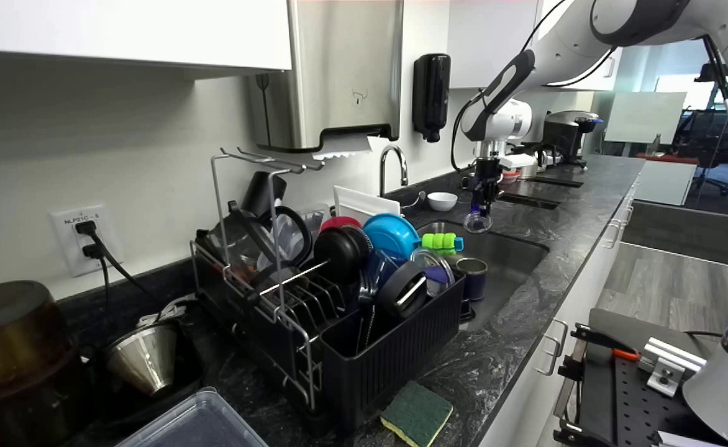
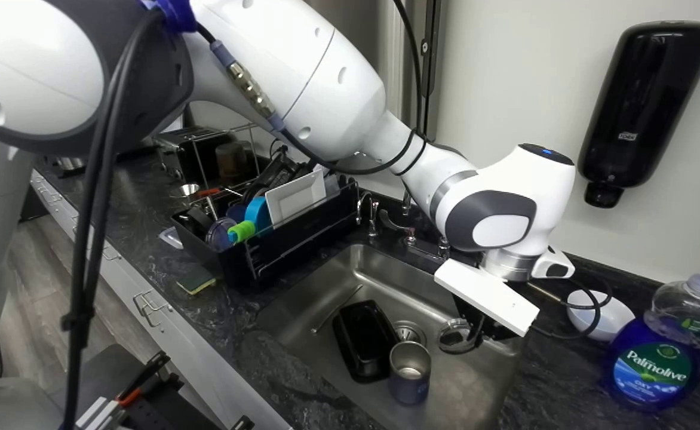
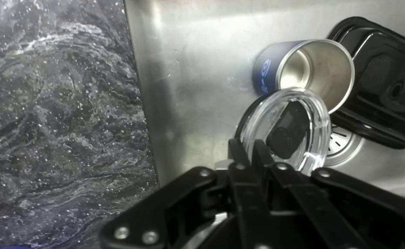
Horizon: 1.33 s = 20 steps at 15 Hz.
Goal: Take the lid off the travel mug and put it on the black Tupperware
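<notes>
The clear round lid [image 3: 289, 128] with a dark slider is pinched at its rim between the fingertips of my gripper [image 3: 246, 142]. It hangs tilted in the air over the sink, and shows in both exterior views [image 1: 477, 222] [image 2: 456, 335]. The dark blue travel mug [image 3: 267, 69] stands in the sink, uncovered, its steel inside visible; it also shows in both exterior views [image 1: 474, 279] [image 2: 410, 385]. The black Tupperware [image 3: 389, 83] lies in the sink beside the mug [image 2: 365, 340]. My gripper [image 1: 479, 206] is partly hidden by the white wrist part in an exterior view.
The steel sink [image 2: 302, 310] has a drain [image 2: 410, 333] and faucet [image 1: 395, 161]. A full dish rack [image 1: 395, 347] stands beside it on the dark counter, with a sponge [image 1: 417, 413] near. A white bowl [image 2: 601, 313] and a blue soap bottle [image 2: 654, 358] stand behind the sink.
</notes>
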Each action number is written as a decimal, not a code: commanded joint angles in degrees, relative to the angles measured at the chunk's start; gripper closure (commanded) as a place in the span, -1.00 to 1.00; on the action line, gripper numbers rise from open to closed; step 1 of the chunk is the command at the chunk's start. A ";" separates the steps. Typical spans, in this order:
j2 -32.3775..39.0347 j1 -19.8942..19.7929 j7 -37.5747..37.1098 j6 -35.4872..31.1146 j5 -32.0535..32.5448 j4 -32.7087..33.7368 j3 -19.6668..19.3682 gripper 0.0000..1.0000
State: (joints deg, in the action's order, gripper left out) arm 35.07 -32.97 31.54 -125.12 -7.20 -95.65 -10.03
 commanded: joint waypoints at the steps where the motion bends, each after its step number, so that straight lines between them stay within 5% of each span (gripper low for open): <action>1: -0.89 0.49 -8.03 0.05 -1.34 -0.77 -0.49 0.95; 7: -1.70 2.14 -16.89 -2.06 -4.75 -2.57 0.48 0.95; 20: -5.85 8.39 -14.36 -4.29 -4.66 -13.40 2.25 0.95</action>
State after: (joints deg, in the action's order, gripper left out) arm 33.36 -24.86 14.97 -126.88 -11.86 -103.45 -7.78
